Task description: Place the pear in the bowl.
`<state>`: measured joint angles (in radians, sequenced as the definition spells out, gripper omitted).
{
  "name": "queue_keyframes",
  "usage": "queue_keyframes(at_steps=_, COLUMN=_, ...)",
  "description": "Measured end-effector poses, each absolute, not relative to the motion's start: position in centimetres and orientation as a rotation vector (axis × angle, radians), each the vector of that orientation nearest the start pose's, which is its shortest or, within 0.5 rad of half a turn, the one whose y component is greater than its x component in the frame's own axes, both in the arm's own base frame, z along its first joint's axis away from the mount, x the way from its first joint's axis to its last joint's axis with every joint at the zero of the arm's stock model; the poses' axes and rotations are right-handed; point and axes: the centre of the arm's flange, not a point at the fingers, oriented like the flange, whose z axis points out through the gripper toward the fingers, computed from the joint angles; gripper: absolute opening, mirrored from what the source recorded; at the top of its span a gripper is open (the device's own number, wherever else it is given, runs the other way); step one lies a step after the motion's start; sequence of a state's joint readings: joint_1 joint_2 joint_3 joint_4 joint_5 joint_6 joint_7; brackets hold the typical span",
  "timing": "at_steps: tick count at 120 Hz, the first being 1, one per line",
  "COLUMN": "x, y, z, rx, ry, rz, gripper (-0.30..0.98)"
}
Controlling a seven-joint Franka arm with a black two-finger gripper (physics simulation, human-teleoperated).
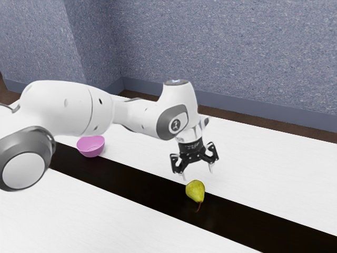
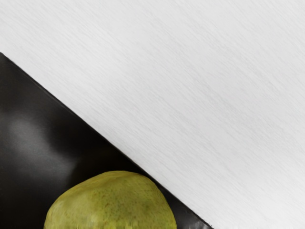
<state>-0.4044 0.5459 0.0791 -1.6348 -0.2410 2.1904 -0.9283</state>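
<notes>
Gripper (image 1: pixel 198 172) open, fingers parted with nothing between them; pear (image 1: pixel 195 191) on the dark strip (image 1: pixel 149 185), at the gripper's six o'clock in the exterior view. Step in hand is judged to be the approach: next move calls for centring, lowering and closing on the fruit. Bowl (image 1: pixel 91 147) lies well apart, at the pear's ten o'clock.

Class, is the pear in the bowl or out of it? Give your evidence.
Out. The pear lies on the black strip below the open gripper, well apart from the bowl.
</notes>
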Motion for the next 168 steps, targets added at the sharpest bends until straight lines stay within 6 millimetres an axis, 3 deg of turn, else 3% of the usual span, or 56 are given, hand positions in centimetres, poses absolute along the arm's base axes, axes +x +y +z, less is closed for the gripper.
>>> queue_keyframes(at_steps=42, x=63.6, y=-24.7, z=29.1, rx=-3.036, ry=-1.166, rz=0.157, gripper=0.67)
queue_keyframes(at_steps=102, x=63.6, y=-24.4, z=26.9, rx=-3.057, ry=-0.991, rz=0.167, gripper=0.67)
queue_keyframes(at_steps=168, x=63.6, y=-24.4, z=24.6, rx=-3.066, ry=-0.909, rz=0.192, gripper=0.63)
